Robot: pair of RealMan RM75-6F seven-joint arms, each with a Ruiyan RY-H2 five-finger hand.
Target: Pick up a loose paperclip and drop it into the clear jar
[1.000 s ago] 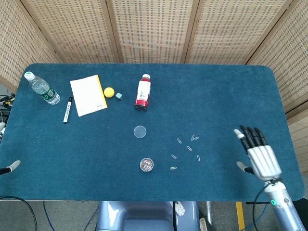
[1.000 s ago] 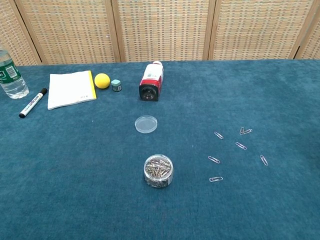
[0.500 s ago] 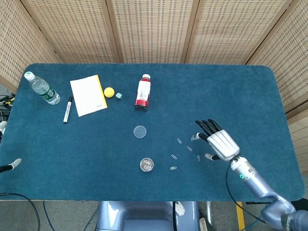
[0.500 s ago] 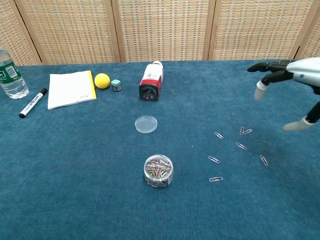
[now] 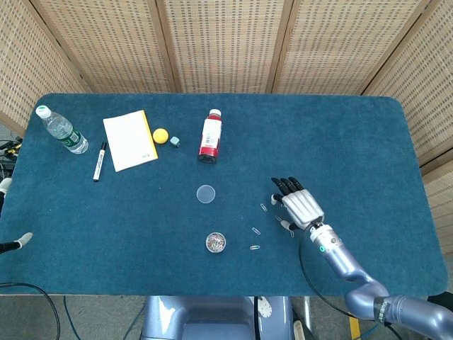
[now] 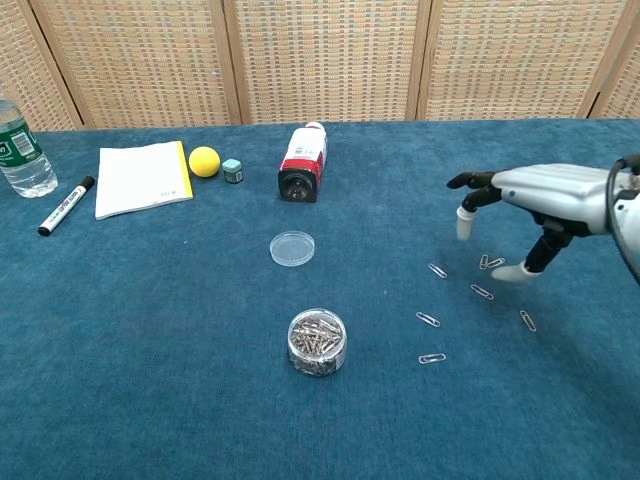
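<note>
Above the loose paperclips (image 6: 482,292), right hand (image 6: 535,190) spread, empty; bottle labels unreadable.

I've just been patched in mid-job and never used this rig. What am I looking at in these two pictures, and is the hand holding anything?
Both pictures come from the robot's own cameras: the head view looks down on the blue table, the chest view looks across it from low in front. The metal thing is the robot's right hand, with fingers spread, hovering above the loose paperclips. It holds nothing. Only two fingertips of the left hand show at the table's edge in the head view, so I cannot tell its state.

Near the front stands the clear jar, already holding many clips, with its round lid lying off behind it. Farther back lie a red bottle on its side, a small block, a yellow ball, a notepad, a marker and a water bottle.
</note>
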